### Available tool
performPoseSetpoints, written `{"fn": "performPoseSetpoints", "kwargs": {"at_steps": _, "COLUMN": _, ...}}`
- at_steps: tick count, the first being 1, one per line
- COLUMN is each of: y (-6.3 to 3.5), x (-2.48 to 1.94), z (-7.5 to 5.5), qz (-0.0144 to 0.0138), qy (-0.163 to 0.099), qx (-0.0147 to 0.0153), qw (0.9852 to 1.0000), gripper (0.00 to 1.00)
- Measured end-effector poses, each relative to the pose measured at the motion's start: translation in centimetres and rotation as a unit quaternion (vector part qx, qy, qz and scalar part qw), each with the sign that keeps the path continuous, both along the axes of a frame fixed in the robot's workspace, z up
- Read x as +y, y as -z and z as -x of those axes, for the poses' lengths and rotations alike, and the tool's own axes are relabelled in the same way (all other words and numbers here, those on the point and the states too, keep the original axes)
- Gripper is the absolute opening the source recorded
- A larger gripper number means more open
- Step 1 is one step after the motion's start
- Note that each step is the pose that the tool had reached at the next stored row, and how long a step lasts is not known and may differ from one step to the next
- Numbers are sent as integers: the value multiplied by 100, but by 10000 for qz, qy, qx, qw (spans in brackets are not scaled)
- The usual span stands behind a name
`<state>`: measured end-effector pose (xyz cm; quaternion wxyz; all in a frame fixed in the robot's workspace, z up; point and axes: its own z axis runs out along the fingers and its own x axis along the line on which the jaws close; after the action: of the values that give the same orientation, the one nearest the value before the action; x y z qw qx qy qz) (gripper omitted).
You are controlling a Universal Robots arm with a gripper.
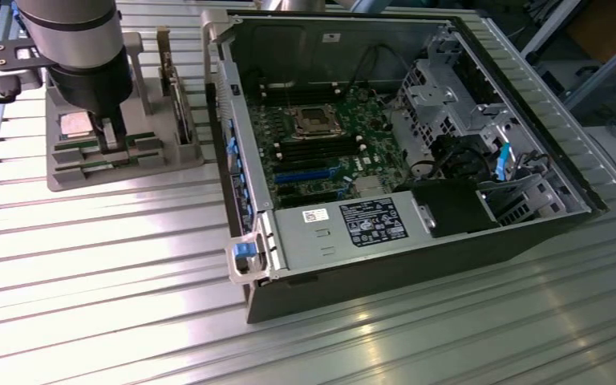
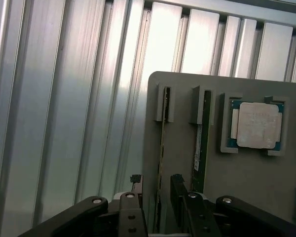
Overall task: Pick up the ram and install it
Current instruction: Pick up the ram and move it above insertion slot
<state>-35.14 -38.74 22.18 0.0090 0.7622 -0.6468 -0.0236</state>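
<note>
one ram [image 2: 161, 148] of two alike stands on edge in a slot of the grey holder [image 2: 182, 84], between the jaws, which stand only partly open on either side of it and grip nothing. it is likely light, thin, stiff and brittle: pinch it gently across its flat faces near mid-length, keeping off the contact edge. its twin [image 2: 201, 143] stands just beside it, then the processor chip [image 2: 257, 125]. the holder rests on the ribbed table [image 2: 64, 98], beside the open computer case [image 1: 394, 281].
</note>
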Motion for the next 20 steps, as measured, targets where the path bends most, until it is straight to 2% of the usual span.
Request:
{"fn": "performPoseSetpoints", "kwargs": {"at_steps": 10, "y": 70, "x": 13, "z": 10, "qz": 0, "qy": -39, "qx": 0, "qw": 10000, "gripper": 36}}
{"fn": "performPoseSetpoints", "kwargs": {"at_steps": 20, "y": 129, "x": 33, "z": 109, "qz": 0, "qy": -41, "qx": 0, "qw": 10000, "gripper": 36}}
